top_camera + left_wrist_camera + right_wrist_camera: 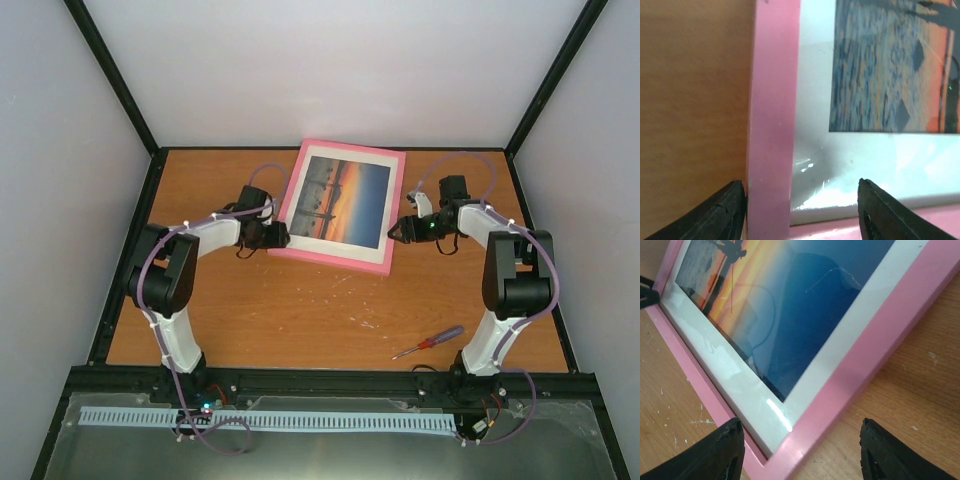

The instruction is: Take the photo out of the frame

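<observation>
Okay, the frame [325,259] lies at 12 o'clock on the table [280,310], with the photo [335,202] inside it, face up behind the pane. Left gripper [282,237] sits at the frame's 8 o'clock corner, right gripper [395,232] at its 4 o'clock edge. Overhead doesn't show how the jaws stand. The wrist views do: both are spread, pinching nothing. Left fingers [725,210] straddle the pink side rail, one over wood, one over the white margin. Right fingers [720,450] flank the frame's corner. Only overhead shows the screwdriver [430,342], at 5 o'clock on the table, well apart.
</observation>
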